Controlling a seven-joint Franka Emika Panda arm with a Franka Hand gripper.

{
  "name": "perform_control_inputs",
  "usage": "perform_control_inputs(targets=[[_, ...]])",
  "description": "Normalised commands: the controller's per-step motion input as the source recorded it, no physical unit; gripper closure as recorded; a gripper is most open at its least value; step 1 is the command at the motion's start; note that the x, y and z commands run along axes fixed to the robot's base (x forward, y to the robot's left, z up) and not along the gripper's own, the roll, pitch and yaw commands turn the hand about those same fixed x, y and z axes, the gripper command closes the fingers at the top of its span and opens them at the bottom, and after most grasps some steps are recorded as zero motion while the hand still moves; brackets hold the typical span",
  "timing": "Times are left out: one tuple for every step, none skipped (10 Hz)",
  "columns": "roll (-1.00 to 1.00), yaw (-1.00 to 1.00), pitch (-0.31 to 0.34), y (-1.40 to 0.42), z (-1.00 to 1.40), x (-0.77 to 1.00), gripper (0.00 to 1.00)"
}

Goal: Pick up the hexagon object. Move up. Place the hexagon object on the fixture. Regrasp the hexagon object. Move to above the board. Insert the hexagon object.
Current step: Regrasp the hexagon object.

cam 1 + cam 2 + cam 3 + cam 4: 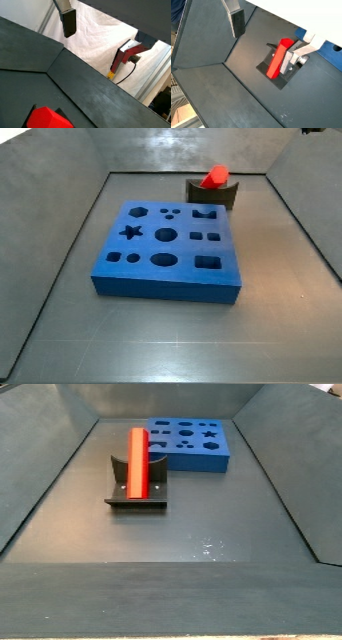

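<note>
We see the board (167, 250) lying flat on the dark floor, with the fixture (139, 494) just beside it. The hexagon object (136, 460) leans in the fixture's notch, its long axis tilted, upper end raised. We judge it stiff, light and smooth-faced, so it is best clamped across two opposite flats near the upper end. The claw (271, 22) hangs well above it, empty; its fingers are fully open.
</note>
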Motion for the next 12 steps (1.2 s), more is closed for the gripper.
perform_control_inputs(targets=[[0.30,0.27,-0.065,0.04,-1.00,0.04,0.00],[0.30,0.25,-0.070,0.04,-1.00,0.04,0.00],[0.26,0.18,-0.105,0.03,-1.00,0.05,0.00],[0.21,0.13,-0.124,0.03,-1.00,0.06,0.00],[0.17,0.09,-0.141,0.02,-1.00,0.07,0.00],[0.13,0.05,-0.145,0.02,-1.00,0.08,0.00],[0.10,0.00,-0.137,0.02,-1.00,0.09,0.00],[0.09,-0.02,-0.123,0.01,-1.00,0.09,0.00],[0.08,-0.04,-0.106,0.01,-1.00,0.10,0.00],[0.07,-0.06,-0.084,0.01,-0.93,0.10,0.00],[0.07,-0.06,-0.050,0.00,-0.71,0.08,0.00],[0.07,-0.06,-0.028,0.00,-0.54,0.08,0.00]])
